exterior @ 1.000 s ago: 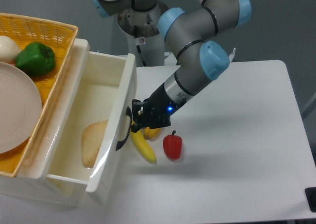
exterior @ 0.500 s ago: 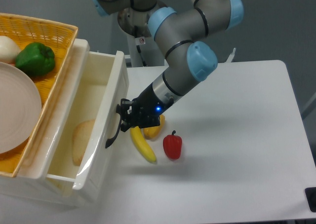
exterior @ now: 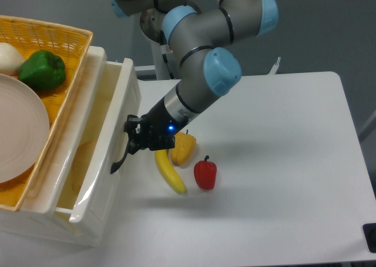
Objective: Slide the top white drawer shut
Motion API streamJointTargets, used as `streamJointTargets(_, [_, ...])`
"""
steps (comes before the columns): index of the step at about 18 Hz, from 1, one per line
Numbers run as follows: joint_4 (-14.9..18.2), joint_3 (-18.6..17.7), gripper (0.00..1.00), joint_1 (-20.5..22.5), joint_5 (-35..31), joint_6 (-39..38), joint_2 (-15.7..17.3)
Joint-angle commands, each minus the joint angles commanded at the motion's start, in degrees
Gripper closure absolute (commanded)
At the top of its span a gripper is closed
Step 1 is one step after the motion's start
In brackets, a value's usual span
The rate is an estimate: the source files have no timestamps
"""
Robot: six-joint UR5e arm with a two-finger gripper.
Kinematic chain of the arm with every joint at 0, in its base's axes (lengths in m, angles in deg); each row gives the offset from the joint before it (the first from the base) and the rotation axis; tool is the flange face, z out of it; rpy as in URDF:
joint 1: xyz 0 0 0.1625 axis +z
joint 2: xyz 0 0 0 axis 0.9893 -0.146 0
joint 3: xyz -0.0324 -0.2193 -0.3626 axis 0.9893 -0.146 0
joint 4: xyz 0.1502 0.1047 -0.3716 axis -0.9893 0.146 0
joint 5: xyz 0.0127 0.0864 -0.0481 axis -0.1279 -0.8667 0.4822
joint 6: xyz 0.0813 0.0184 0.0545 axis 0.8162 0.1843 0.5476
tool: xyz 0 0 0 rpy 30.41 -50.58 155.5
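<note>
The drawer (exterior: 111,161) sits at the left of the table (exterior: 282,179), partly pulled out of the cabinet, its front panel facing right toward the fruit. Its long axis runs from near to far, tilting slightly right as it recedes. The curved black handle (exterior: 121,155) sits mid-panel. Just right of it lie a banana (exterior: 170,172), a red pepper (exterior: 205,173) and a yellow pepper (exterior: 182,148) (the banana touches the yellow one). The gripper (exterior: 134,142) presses against the panel at the handle; whether its jaws are open or closed I cannot tell. Farther left, a basket (exterior: 59,34) holds a plate (exterior: 20,132) and a green pepper (exterior: 41,70).
</note>
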State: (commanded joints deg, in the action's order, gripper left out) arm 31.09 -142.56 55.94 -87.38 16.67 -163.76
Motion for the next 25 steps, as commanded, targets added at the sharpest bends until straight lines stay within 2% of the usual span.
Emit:
streamJointTargets(13, [-0.27,-0.09,0.92,-3.6,-0.09,-1.41,0.0])
streamJointTargets(18, [-0.35,0.09,0.91,-3.61,-0.18,-1.23,0.0])
streamJointTargets(20, [-0.35,1.05,0.89,-2.47,-0.52,-1.06,-0.09])
streamJointTargets(25, [-0.35,4.39,0.78,3.41,-2.45,-0.62,-0.09])
